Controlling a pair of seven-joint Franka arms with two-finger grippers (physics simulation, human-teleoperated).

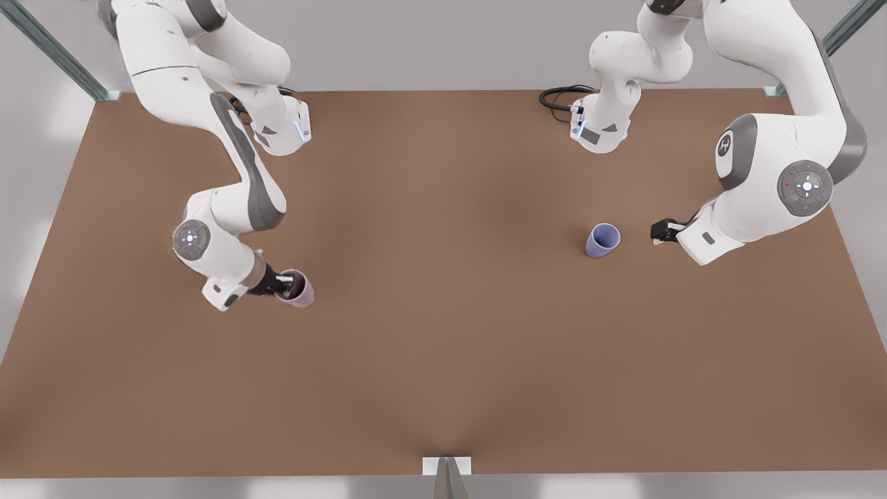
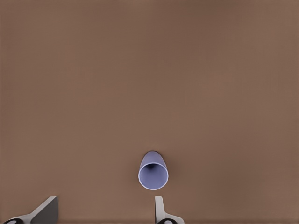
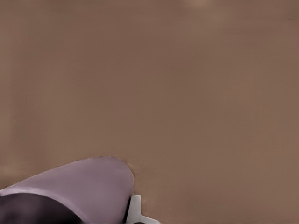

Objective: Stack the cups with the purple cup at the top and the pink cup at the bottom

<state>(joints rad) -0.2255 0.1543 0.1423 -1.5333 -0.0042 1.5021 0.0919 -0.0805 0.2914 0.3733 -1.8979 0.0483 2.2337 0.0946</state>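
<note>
Two matte tapered cups stand well apart on the smooth brown surface [image 1: 443, 360]: right gripper [image 1: 286, 281] pinches the pink cup [image 1: 299, 291]; left gripper [image 1: 657, 233], spread wide, hovers beside the purple cup [image 1: 601, 240]

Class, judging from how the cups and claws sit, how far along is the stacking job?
Nothing is stacked yet. In hand: the right claw grips the pink cup by its rim on the table. Left to do: the purple cup stands alone, the open left claw beside it; it must go into the pink one.
</note>
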